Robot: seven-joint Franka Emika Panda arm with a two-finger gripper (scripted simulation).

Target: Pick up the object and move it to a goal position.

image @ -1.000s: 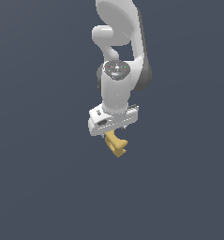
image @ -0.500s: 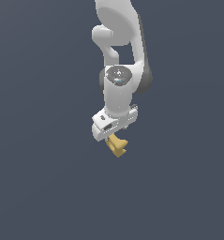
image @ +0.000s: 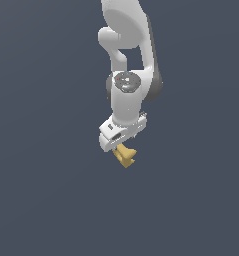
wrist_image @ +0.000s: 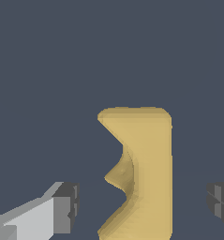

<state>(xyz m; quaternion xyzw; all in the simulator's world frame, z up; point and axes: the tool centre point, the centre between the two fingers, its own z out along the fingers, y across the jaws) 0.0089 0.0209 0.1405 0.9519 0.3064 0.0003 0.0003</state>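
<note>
One mustard-yellow object [wrist_image: 141, 173] is seen between the spread fingers [wrist_image: 62, 206] of the gripper [image: 122, 150], touched by neither.

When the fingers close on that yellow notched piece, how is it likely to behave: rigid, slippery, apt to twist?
The yellow piece looks like a solid, chunky block, so probably rigid. One side is straight, the other notched, so a pad landing on the notch may twist it. Its matte surface suggests little slipping. The gripper fingers stand apart from it on both sides.
</note>
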